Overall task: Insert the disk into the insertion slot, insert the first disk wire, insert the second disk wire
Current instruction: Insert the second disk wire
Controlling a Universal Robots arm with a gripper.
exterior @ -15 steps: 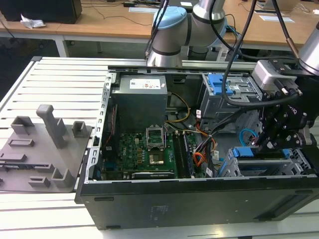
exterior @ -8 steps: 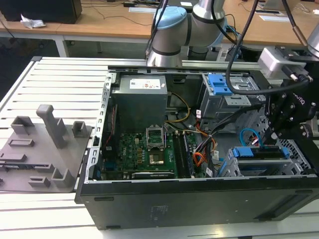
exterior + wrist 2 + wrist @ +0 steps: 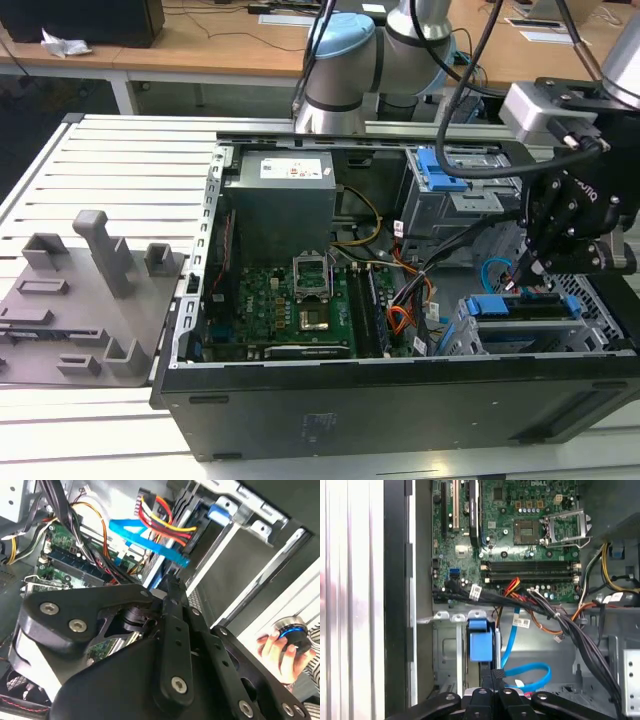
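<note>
One black, angular gripper (image 3: 525, 270) is hanging over the open computer case (image 3: 400, 405), at the exterior view's right. Its two slim fingers are lying flat against each other in the first wrist view (image 3: 492, 677), with only a thin seam between them; nothing is pinched at the tips. The tips are pointing down at the near corner of the case, just above the disk (image 3: 520, 305).

Bright blue plastic is framing the disk, which is sitting inside the insertion slot (image 3: 470, 342), a low boxy cage of pale grey sheet metal. A flat, glossy blue ribbon cable (image 3: 530, 672) is looping just beside the fingertips, and in the second wrist view it (image 3: 145, 540) is passing under a bundle of red, yellow and orange wires (image 3: 162, 517).

Further in, the green motherboard (image 3: 290, 300) is lying flat on the case floor beside a dull grey, box-shaped power supply (image 3: 280, 205). The case is resting on a table (image 3: 130, 170) of ribbed aluminium slats, with a matte grey plastic fixture (image 3: 90, 290) of blocky posts right beside it.

A person's hand (image 3: 277, 652) is gripping a round black knob with a glowing blue ring (image 3: 294, 632).
</note>
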